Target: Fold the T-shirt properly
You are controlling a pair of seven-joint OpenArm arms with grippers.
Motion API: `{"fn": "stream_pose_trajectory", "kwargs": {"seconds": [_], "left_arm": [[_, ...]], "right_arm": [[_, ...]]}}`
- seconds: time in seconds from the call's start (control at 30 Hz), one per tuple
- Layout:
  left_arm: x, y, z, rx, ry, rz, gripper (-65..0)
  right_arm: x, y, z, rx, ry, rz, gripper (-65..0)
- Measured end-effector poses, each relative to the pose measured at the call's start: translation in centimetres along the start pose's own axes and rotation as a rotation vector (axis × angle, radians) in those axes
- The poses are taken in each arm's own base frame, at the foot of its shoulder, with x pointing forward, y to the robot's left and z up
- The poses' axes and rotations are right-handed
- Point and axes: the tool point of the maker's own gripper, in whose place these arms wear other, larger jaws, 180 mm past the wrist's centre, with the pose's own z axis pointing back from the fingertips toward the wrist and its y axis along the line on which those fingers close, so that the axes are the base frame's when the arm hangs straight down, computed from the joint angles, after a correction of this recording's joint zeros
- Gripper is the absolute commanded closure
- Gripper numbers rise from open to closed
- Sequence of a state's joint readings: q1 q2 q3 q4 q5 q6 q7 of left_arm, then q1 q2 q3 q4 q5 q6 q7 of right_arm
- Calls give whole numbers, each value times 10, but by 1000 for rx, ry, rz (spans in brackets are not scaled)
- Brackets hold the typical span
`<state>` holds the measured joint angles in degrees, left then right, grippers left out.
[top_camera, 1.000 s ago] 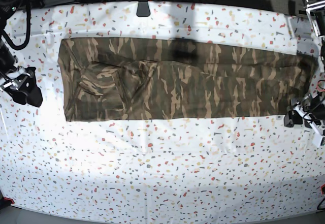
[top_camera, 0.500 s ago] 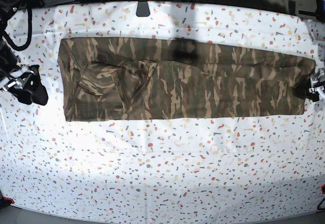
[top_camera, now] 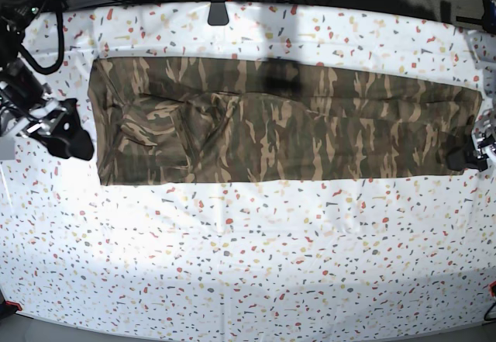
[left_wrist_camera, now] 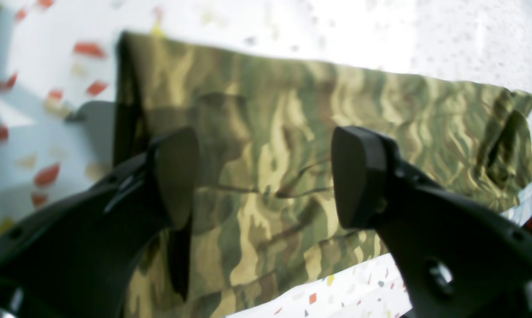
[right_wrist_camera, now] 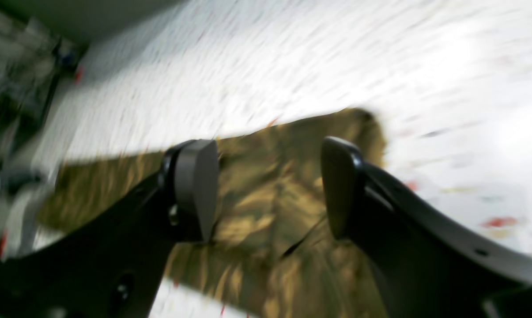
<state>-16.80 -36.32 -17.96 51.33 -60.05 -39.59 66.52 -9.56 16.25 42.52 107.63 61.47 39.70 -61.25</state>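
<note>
The T-shirt (top_camera: 279,121) lies flat on the desk (top_camera: 248,264) as a long horizontal band, folded lengthwise, spanning nearly the full width of the base view in the upper half of the surface. Only the base view shows this overall layout: the right claw (top_camera: 74,142) sits at the band's left end, just beside the lower corner of the cloth, and the left claw (top_camera: 465,158) sits at the band's right end near the lower corner. The left wrist view supplies close detail instead: the left claw (left_wrist_camera: 261,176) has its two black fingers spread wide apart, with nothing between them, hovering over the T-shirt (left_wrist_camera: 292,145), whose straight folded end edge and layered lower hem are visible there. The right wrist view is motion-blurred; it shows the right claw (right_wrist_camera: 266,185) with fingers likewise parted and empty, above the T-shirt (right_wrist_camera: 266,212) end. The cloth is soft woven fabric printed in brown, tan and olive camouflage streaks, with shallow wrinkles and overlapping fold ridges toward the left third of the band. The desk covering is white with scattered red, yellow and grey terrazzo-like flecks. The claw fingers are matte black with rounded flat pads. No label or legible writing is discernible in any view.
</note>
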Motion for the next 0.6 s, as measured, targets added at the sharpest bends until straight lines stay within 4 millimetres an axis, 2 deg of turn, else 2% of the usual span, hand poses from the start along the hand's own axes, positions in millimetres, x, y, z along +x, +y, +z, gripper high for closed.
{"fn": "stream_pose_trajectory", "kwargs": {"seconds": [0.07,0.2,0.27,0.37,0.5,0.6], "left_arm": [[6,-4,1,-3,-10,-22,-444],[10,-8,2,-4,-17,-43,-444],[8,-6,2,8,-5,-49,-444],[-1,7,3,75,46,-78,-444],[-3,18,4,136,63,-110,-444],[-6,41,11,262,102,-180,-444]], "right_arm": [[-14,12,-7,9,51,32,-368],[-19,31,-24,3,75,165,-368],[-32,43,-29,27,116,199,-368],[-57,57,-30,48,161,226,-368],[-90,64,-26,30,244,255,-368],[-109,68,-17,35,288,241,-368]]}}
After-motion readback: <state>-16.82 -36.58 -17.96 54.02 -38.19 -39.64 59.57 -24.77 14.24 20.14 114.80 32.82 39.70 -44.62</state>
